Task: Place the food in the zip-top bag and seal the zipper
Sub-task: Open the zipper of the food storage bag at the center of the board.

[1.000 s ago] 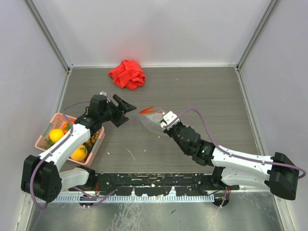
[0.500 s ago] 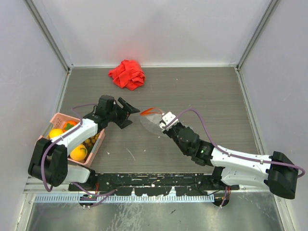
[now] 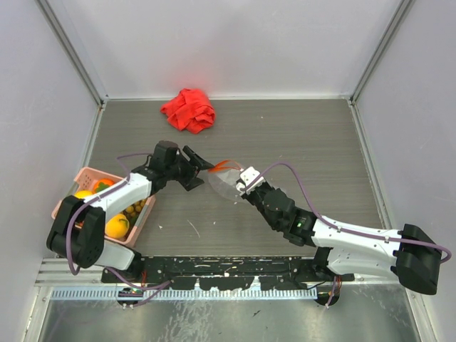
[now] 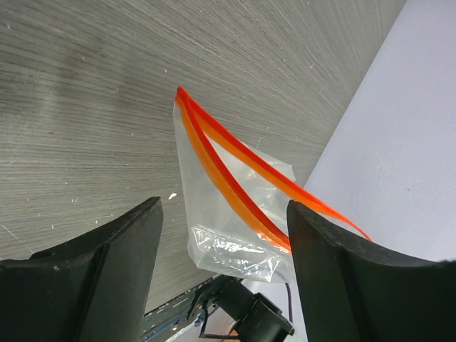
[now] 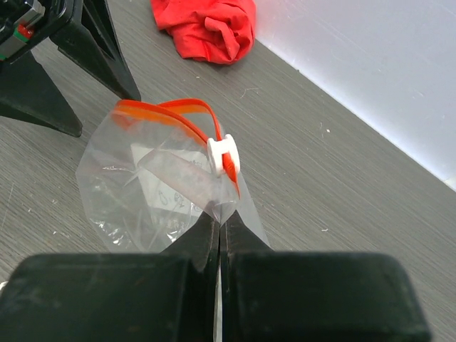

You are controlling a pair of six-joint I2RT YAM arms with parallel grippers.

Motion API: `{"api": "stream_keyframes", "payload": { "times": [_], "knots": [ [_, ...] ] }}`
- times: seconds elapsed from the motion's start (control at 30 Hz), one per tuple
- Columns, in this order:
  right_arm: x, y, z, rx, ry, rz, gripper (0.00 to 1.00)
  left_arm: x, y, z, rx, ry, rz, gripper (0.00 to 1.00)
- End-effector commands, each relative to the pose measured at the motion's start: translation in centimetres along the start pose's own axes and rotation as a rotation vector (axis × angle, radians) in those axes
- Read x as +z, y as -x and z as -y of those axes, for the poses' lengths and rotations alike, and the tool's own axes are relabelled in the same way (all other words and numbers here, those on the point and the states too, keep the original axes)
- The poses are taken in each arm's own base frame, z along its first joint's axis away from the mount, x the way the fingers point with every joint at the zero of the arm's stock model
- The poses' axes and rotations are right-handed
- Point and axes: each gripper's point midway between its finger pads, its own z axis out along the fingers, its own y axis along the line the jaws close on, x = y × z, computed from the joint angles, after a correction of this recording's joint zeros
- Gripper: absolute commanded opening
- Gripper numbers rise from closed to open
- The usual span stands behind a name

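Note:
The clear zip-top bag (image 3: pixel 225 182) hangs mid-table, its mouth gaping toward the left. Its orange-red zipper (image 5: pixel 171 110) curves along the mouth, with a white slider tab (image 5: pixel 223 153) at the near end. My right gripper (image 5: pixel 221 217) is shut on a pinch of the bag's plastic just below the slider. My left gripper (image 3: pixel 204 168) stands open right at the mouth, and in the left wrist view the bag (image 4: pixel 214 214) and zipper (image 4: pixel 221 174) show between its fingers (image 4: pixel 121 249). The food, an orange (image 3: pixel 116 226), a lemon (image 3: pixel 83 194) and grapes (image 3: pixel 136 209), lies in the pink basket.
The pink basket (image 3: pixel 85 174) sits at the left edge, partly under my left arm. A crumpled red cloth (image 3: pixel 189 110) lies against the back wall. Grey walls close in the table on three sides.
My left gripper has moved right from just short of the bag up to the bag's mouth, and its jaws have narrowed a little. The right gripper and the bag have stayed put.

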Motion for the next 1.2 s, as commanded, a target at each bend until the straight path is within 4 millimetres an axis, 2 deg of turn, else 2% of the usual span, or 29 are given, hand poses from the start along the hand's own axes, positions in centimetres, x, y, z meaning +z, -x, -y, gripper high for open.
{"api": "stream_keyframes", "payload": {
  "times": [0.0, 0.17, 0.6, 0.83, 1.07, 1.17],
  "knots": [
    [0.1, 1.3, 0.1, 0.043, -0.014, 0.049, 0.0, -0.1, 0.3, 2.8, 0.016, -0.083, 0.003, 0.71],
    [0.0, 1.1, 0.1, 0.045, -0.011, 0.047, 0.0, 0.4, 0.2, 2.7, 0.014, -0.076, -0.01, 0.7],
    [0.0, 0.9, -0.2, 0.046, 0.003, 0.046, 0.01, 1.0, -0.8, 3.0, 0.022, -0.08, -0.051, 0.57],
    [-0.1, 1.0, -0.2, 0.046, 0.005, 0.046, 0.03, 1.0, -0.9, 3.2, 0.03, -0.086, -0.055, 0.36],
    [-0.2, 1.0, -0.3, 0.052, 0.018, 0.037, 0.14, 0.6, -0.3, 3.6, 0.083, -0.067, -0.023, 0.01],
    [-0.4, 1.0, -0.3, 0.065, 0.022, 0.035, 0.24, 0.3, 0.1, 3.9, 0.114, -0.063, -0.006, 0.0]
  ]
}}
